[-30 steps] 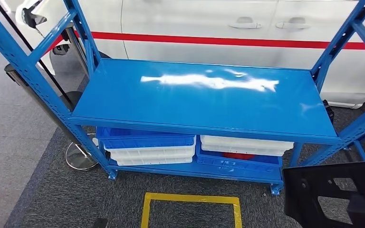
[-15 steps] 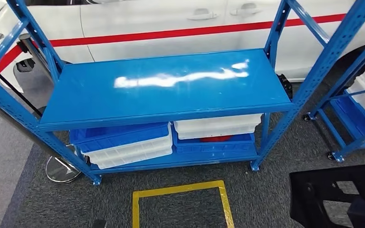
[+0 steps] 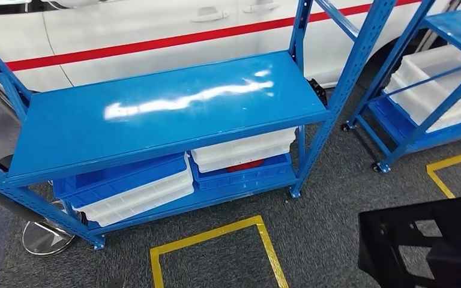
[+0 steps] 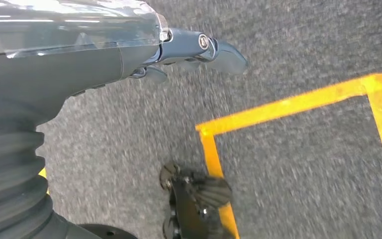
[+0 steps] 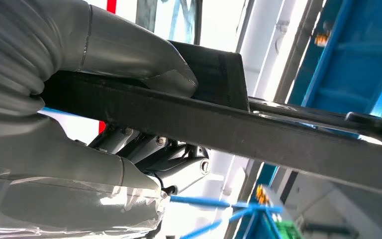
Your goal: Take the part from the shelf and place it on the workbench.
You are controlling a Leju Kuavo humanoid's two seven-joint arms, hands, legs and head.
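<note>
A white car (image 3: 156,36) with a red stripe along its side stands behind a blue steel shelf rack (image 3: 162,114), whose broad upper deck is bare and glossy. On the rack's lower deck sit stacked plastic bins: a blue bin over white ones (image 3: 129,186) on the left side, and white bins over a blue bin (image 3: 243,162) beside them, with something red just visible between the layers; what it is cannot be told. A second blue rack on castors (image 3: 420,90) stands well apart to the right, carrying large white trays (image 3: 438,78). The grey carpet floor (image 3: 330,204) bears yellow tape outlines (image 3: 216,240) in front of the first rack.

The black flat plastic part with cut-out openings (image 3: 423,240) is low at the right of the head view, off the shelf. The right hand (image 5: 104,99) grips it, thumb pressed on one face and fingers under the other. The left hand (image 4: 189,52) hangs over the carpet holding nothing, fingers loosely extended.
</note>
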